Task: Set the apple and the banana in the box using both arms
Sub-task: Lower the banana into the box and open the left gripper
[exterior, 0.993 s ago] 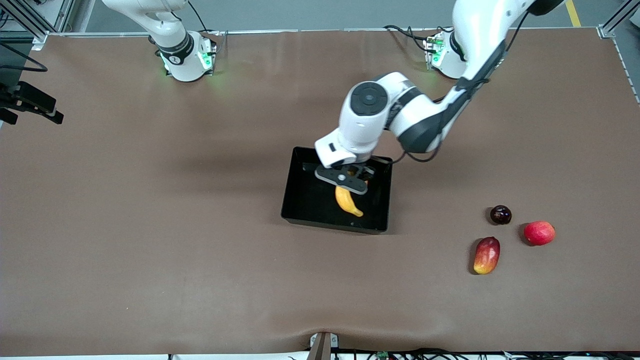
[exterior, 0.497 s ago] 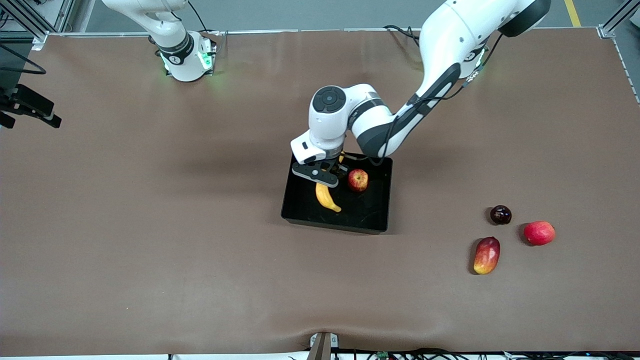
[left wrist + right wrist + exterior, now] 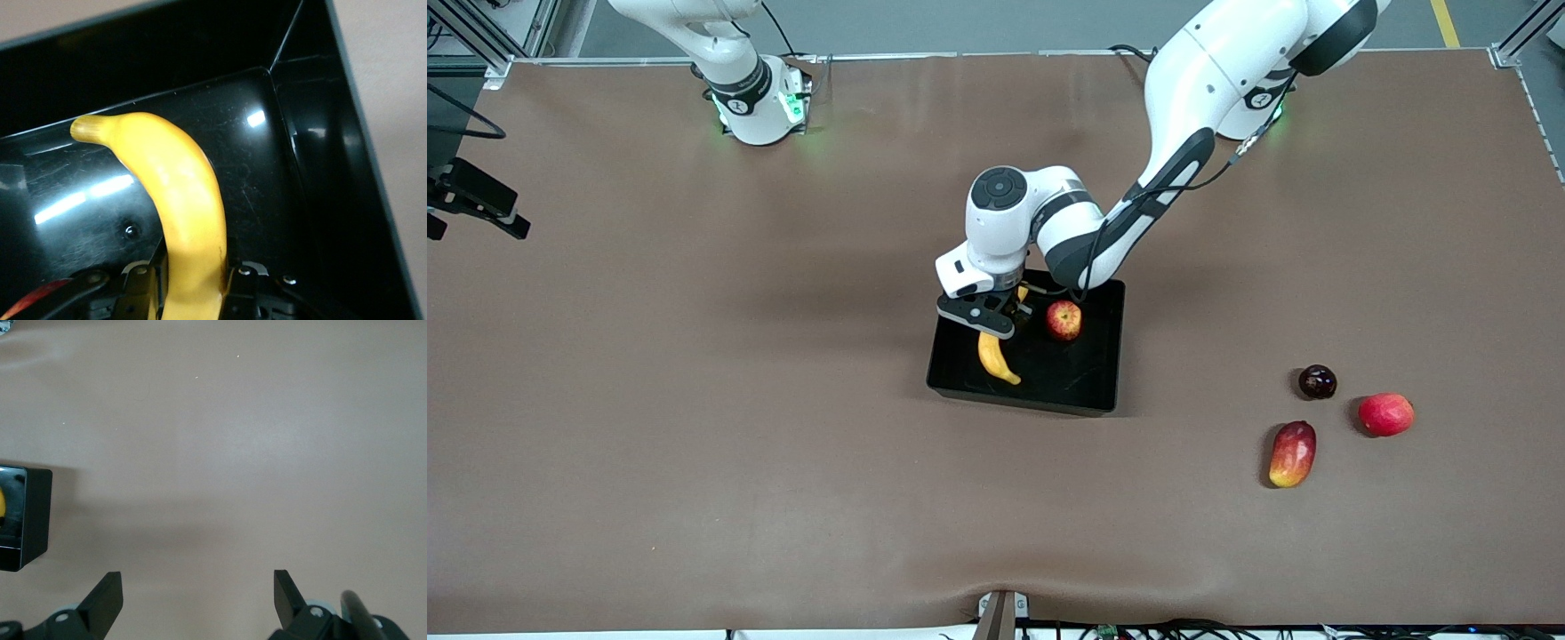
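Observation:
The black box (image 3: 1087, 402) sits mid-table. The red apple (image 3: 1064, 320) lies inside it, at the side toward the left arm's end. My left gripper (image 3: 996, 329) is over the box's other side, shut on the yellow banana (image 3: 992, 356), which hangs with its free tip low inside the box. In the left wrist view the banana (image 3: 180, 193) runs out from between the fingers of the left gripper (image 3: 193, 287), above the glossy box floor (image 3: 320, 167). My right gripper (image 3: 197, 583) hangs open and empty over bare table, with one corner of the box (image 3: 27, 520) in its wrist view.
Three loose fruits lie toward the left arm's end, nearer the front camera than the box: a dark round fruit (image 3: 1317, 381), a red-pink round fruit (image 3: 1385, 414) and an elongated red-yellow fruit (image 3: 1292, 454).
The left gripper has carried the banana across the box toward the right arm's end and lower. That uncovered the apple lying in the box. The right arm barely moved.

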